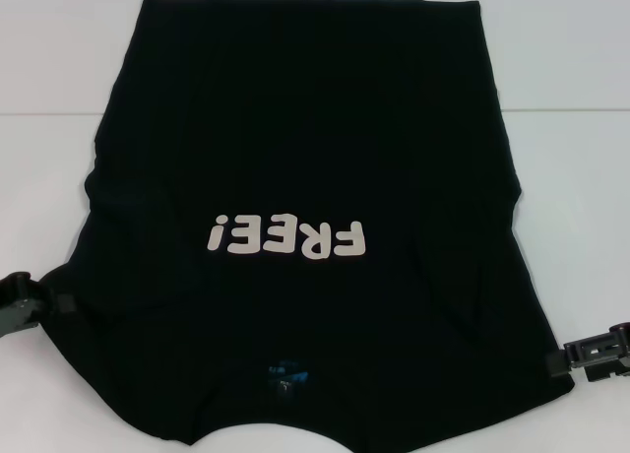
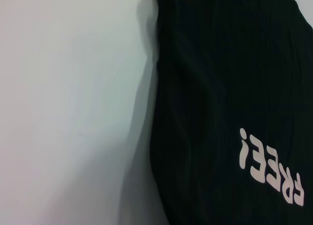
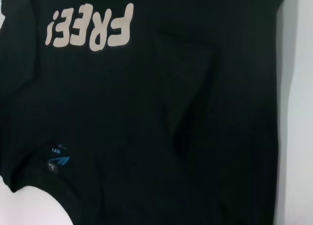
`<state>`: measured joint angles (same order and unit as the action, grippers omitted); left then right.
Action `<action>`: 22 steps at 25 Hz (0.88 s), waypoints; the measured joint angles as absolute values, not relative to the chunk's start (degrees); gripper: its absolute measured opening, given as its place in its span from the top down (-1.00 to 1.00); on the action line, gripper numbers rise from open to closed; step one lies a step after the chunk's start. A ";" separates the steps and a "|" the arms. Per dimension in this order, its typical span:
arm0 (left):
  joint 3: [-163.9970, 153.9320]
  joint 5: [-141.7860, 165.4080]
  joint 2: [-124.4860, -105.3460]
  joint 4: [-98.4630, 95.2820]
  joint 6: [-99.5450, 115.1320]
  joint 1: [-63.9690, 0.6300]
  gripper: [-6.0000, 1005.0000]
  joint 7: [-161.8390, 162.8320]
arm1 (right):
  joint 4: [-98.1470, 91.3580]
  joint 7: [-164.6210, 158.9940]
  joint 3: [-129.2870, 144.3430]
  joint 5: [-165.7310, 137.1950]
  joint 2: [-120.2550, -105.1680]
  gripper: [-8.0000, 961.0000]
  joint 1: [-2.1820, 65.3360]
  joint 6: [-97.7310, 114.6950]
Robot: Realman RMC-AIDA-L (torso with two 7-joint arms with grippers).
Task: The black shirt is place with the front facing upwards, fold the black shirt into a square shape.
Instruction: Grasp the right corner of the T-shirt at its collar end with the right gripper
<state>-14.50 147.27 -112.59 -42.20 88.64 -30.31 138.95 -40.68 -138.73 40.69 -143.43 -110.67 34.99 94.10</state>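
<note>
The black shirt (image 1: 295,177) lies front-up on the worktop (image 1: 571,59), collar nearest the robot. The left end effector (image 1: 30,303) and right end effector (image 1: 596,355) flank it equally; their opening cannot be told.

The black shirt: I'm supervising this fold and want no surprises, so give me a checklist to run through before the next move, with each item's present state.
1. The black shirt lies front up, "FREE!" lettering showing: ok.
2. Neck end with the blue neck label is nearest the robot: ok.
3. Cloth is flat: not ok, creases run beside the lettering in the right wrist view.
4. Left gripper is at the shirt's left edge: ok; whether its jaws hold cloth: cannot tell.
5. Right gripper is at the shirt's right edge: ok; its hold: cannot tell.
6. White table beside the shirt is free of other objects: ok in all views.
</note>
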 joint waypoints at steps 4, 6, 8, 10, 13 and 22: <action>-14.50 147.22 -112.59 -42.18 88.81 -30.24 0.94 138.93 | -39.73 -138.37 40.77 -143.57 -110.82 -0.84 35.34 93.18; -14.50 147.21 -112.59 -42.18 88.90 -30.23 0.94 138.89 | -39.51 -138.26 40.89 -143.61 -110.83 -0.84 35.44 92.74; -14.50 147.21 -112.59 -42.18 88.93 -30.23 0.94 138.88 | -39.49 -138.23 41.23 -143.62 -110.83 -0.83 35.48 92.43; -14.50 147.21 -112.59 -42.18 88.92 -30.23 0.94 138.88 | -39.48 -138.23 41.46 -143.62 -110.82 -0.83 35.53 92.19; -14.50 147.21 -112.59 -42.18 88.89 -30.23 0.94 138.87 | -39.46 -138.24 41.50 -143.62 -110.89 -0.82 35.67 92.01; -14.50 147.21 -112.59 -42.18 88.77 -30.32 0.94 138.87 | -38.62 -138.30 41.93 -143.62 -111.24 -0.81 36.18 91.10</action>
